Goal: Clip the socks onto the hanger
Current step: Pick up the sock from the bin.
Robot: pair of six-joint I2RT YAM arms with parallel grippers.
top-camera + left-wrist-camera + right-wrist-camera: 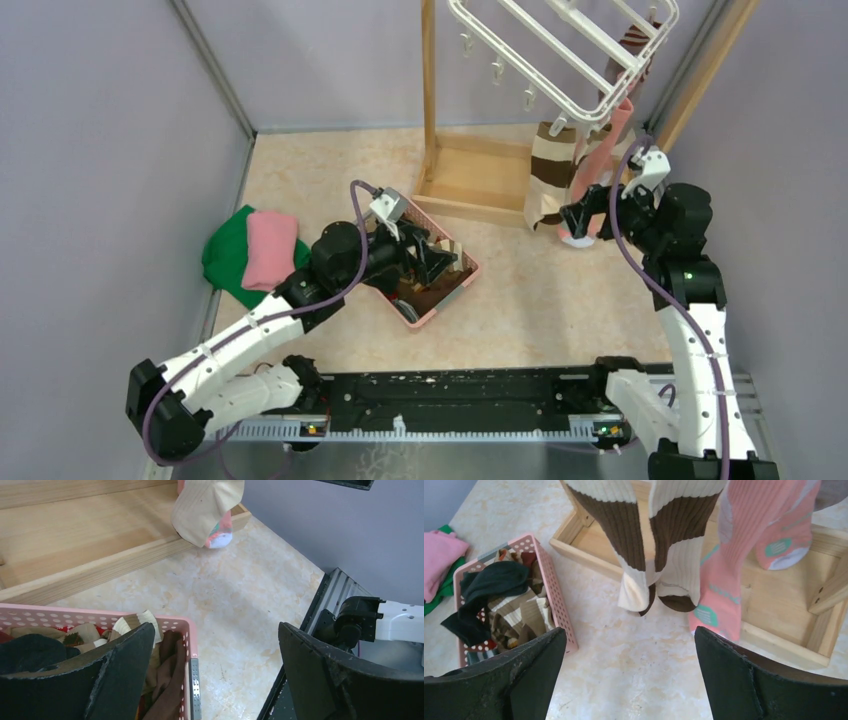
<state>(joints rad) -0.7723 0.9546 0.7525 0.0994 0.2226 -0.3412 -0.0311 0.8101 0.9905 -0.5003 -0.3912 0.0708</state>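
so the striped socks (644, 545) and the pink pair (744, 555) hang from the hanger (560, 60) at the back right, long axis straight down, toes toward the base of the wooden stand (774, 630). More socks (499, 595) sit jumbled in the pink basket (556, 595) on the bench (560, 300). My left fingers (125, 670) are spread wide above that basket, right fingers (734, 680) wide by the hanging ones (both holding nothing)

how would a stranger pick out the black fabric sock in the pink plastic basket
Beside the base of the wooden stand frame, where the left gripper hovers, sits the pink perforated plastic basket. The black fabric sock lies on top of the pile inside it. It is the only black piece; its neighbours are brown, cream-striped or patterned.
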